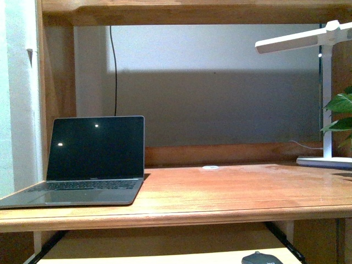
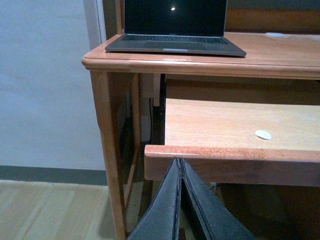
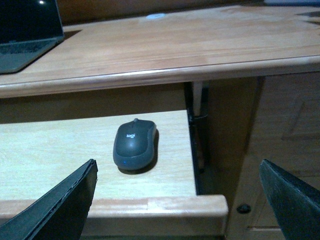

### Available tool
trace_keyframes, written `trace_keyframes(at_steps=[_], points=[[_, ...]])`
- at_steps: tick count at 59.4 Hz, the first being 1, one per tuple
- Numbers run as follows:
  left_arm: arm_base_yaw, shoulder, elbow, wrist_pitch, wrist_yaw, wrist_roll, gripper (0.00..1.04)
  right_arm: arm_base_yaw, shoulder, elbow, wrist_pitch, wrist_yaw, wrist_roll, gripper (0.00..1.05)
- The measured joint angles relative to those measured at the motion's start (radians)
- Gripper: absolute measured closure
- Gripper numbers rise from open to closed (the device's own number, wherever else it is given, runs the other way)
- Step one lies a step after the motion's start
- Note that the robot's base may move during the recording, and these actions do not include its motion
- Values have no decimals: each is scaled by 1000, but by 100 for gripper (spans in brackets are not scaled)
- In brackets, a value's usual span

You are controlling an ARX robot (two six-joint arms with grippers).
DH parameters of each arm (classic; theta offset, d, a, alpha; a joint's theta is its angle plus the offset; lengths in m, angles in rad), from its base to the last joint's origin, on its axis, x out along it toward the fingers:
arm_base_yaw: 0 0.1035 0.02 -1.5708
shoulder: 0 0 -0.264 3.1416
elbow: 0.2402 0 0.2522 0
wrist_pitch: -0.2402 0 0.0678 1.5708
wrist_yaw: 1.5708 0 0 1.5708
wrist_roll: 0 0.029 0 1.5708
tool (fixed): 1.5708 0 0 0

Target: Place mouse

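Most of mouse (image 1: 262, 258) cut off at btm, front view.

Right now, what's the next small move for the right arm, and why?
Probably ease the right gripper forward to straddle the mouse. Its jaws are open and empty, and the mouse lies untouched on the pull-out tray, just ahead of them.
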Motion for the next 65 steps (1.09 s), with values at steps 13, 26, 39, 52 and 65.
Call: trace_keyframes(at_steps=[13,26,39,52,65], points=[[0,0,0,0,0,0,102,44,386,185,137,32,-68,7],[0,0,0,0,0,0,100,49,593,325,194,53,-155,7],[0,0,0,0,0,0,59,50,644,379,150,36,-158,7],[0,0,0,0,0,0,24,81,720,412,166,23,-170,7],[0,0,0,0,0,2,8,92,804,489,168,42,-171,7]])
